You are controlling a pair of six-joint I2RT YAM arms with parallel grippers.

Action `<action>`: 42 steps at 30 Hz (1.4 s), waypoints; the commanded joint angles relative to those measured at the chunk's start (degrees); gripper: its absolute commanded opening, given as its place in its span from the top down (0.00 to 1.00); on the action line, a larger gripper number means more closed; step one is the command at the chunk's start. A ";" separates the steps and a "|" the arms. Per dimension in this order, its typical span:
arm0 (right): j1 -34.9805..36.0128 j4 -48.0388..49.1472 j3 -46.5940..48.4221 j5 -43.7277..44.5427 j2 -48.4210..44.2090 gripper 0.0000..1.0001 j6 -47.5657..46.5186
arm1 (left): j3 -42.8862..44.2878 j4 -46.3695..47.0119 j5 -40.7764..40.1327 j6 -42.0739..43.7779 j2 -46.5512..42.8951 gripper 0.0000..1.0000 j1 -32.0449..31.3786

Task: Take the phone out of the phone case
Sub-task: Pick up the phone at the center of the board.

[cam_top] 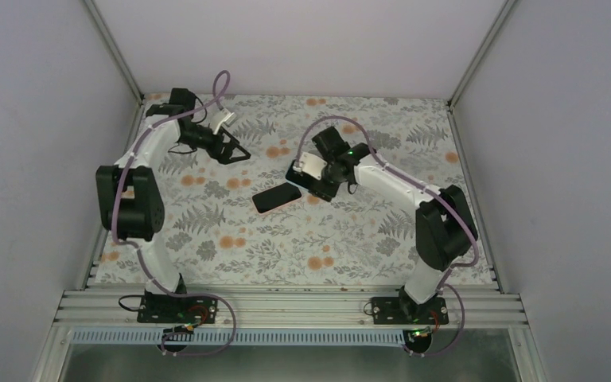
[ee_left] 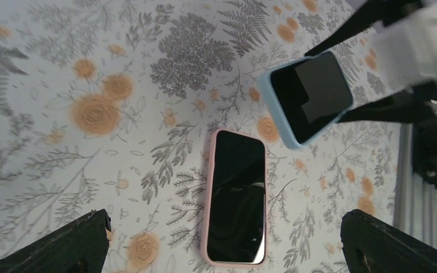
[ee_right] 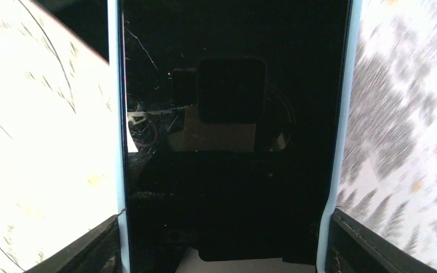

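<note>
Plain pale grey walls (cam_top: 286, 40) enclose a table (cam_top: 350, 239) covered in a fern-and-orange-flower print, evenly lit

Top external: mounted high behind the arm bases, facing down and forward. It is a distant view with the whole counter (cam_top: 207, 239) in frame and the bases at the bottom edge.

Left wrist: looks steeply down on the counter from moderate height, with the left gripper's fingers (ee_left: 74, 244) in the lower corners.

Right wrist: extremely close. The blue-cased phone (ee_right: 233, 142) fills the frame centre, with the right gripper's fingers (ee_right: 375, 244) in the lower corners.

All three views share that phone. Top external and left wrist also share the pink-cased phone (ee_left: 236, 196).
</note>
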 commanded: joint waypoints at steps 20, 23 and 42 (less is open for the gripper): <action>13.29 7.42 22.58 10.87 9.68 0.37 1.63 | 11.14 -24.11 21.20 3.36 17.88 0.00 -1.98; 14.28 7.25 23.22 11.05 10.28 0.37 1.63 | 11.68 -24.12 21.42 3.25 18.32 0.01 -2.01; 10.58 -4.82 22.54 -2.98 6.33 0.00 1.56 | 11.39 -24.11 24.13 6.30 13.81 0.92 -2.51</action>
